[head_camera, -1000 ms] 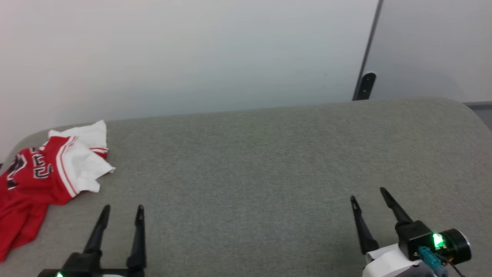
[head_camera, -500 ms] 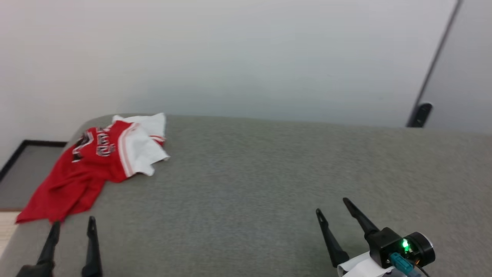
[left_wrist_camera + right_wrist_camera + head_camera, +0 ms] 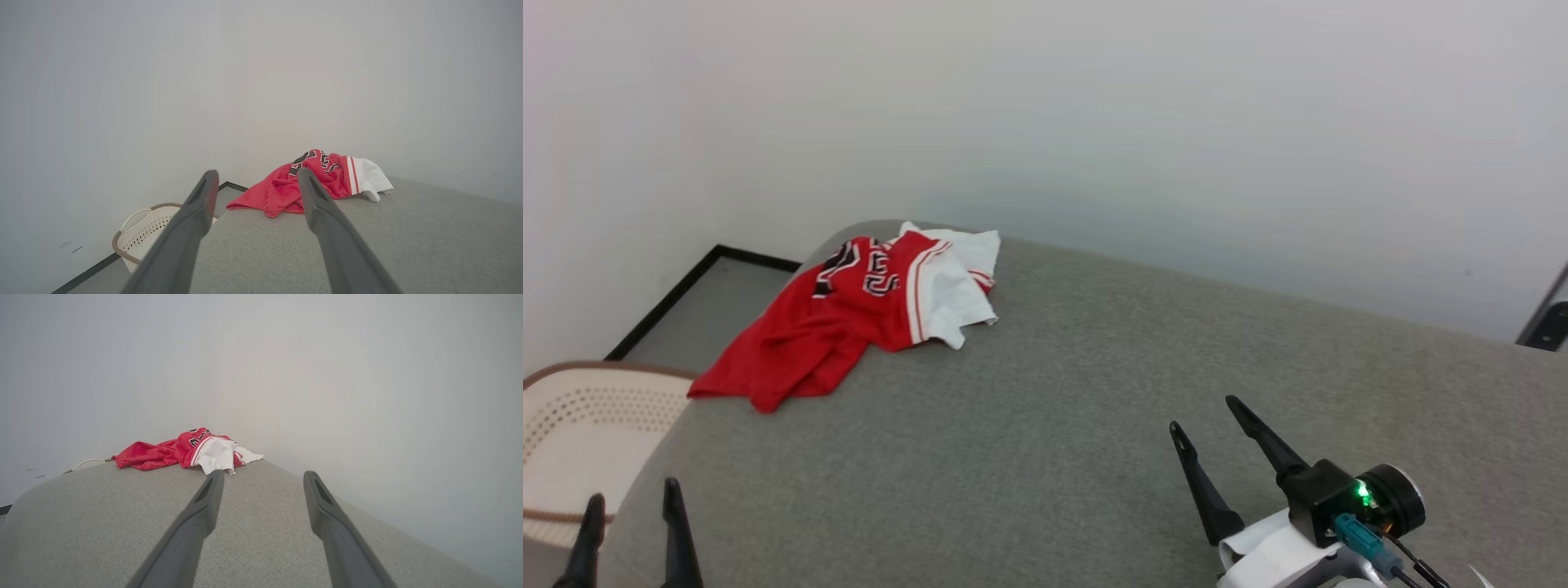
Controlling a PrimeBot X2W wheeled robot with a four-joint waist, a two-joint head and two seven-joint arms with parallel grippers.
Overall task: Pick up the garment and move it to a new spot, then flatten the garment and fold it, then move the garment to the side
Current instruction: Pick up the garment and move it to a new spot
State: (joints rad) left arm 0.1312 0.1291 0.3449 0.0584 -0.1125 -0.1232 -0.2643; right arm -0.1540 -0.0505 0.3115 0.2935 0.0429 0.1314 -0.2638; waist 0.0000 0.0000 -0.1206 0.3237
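One cream perforated basket (image 3: 580, 408); garment (image 3: 841, 318) apart, on grey table (image 3: 1054, 408).

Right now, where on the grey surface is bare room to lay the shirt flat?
The middle of the grey fabric surface is bare, between the red jersey shirt with white sleeves at the far left corner and the open right gripper at the near right. The far right strip along the white wall is free. The left corner is crowded.

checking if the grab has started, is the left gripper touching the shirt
Apart. The head view shows a wide stretch of grey surface between the open left gripper and the shirt.
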